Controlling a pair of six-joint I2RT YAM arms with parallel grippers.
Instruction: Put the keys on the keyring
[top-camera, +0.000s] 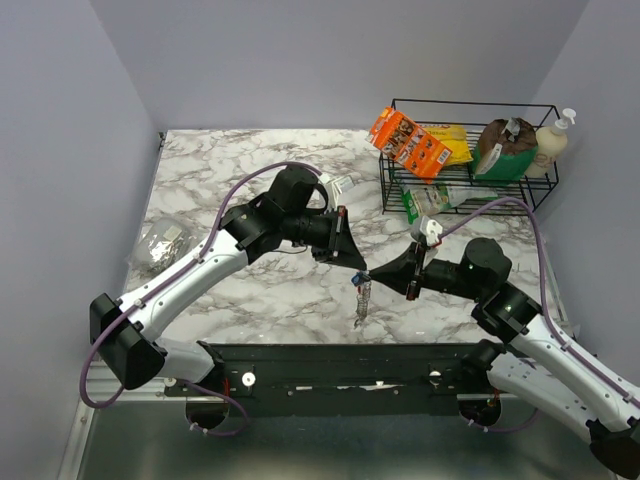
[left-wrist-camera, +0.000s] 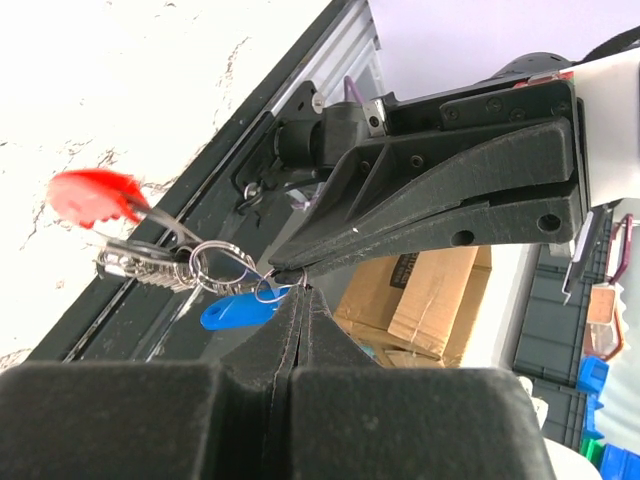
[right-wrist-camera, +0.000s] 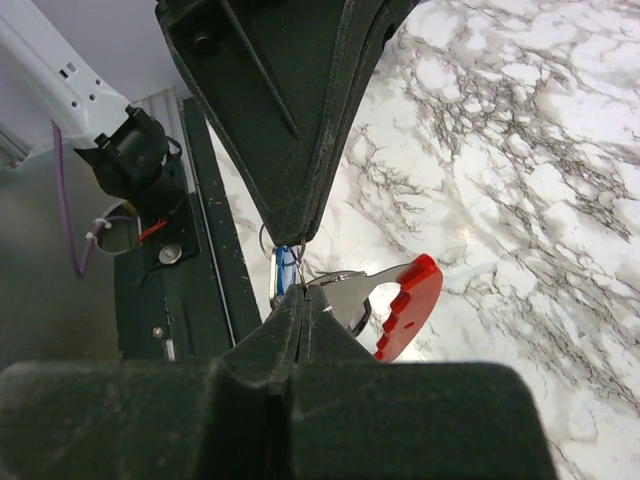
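Threading step, above the bench: left gripper (top-camera: 359, 271) jaws pinch blue key (left-wrist-camera: 237, 312), right gripper (top-camera: 380, 277) jaws clamp keyring (left-wrist-camera: 150, 267), tip to tip; next probably needs fine sliding alignment.

Top view: even, soft overhead light, no hard shadows, only faint soft ones on the table (top-camera: 250, 300) beneath the left claw (top-camera: 360, 272) and right claw (top-camera: 378, 275). Slight bending at the frame edges.

Left wrist view: table up-left of my left claw is blown out near white, veins lost. The keyring (left-wrist-camera: 140, 262) there is soft, its red end smeared. The blue key (left-wrist-camera: 238, 312) just left of the tips is sharper. The claw itself, near the lens, is dark and blurry.

Right wrist view: table right of my right claw is sharp, with a small glare patch. Left of the claw is dim.
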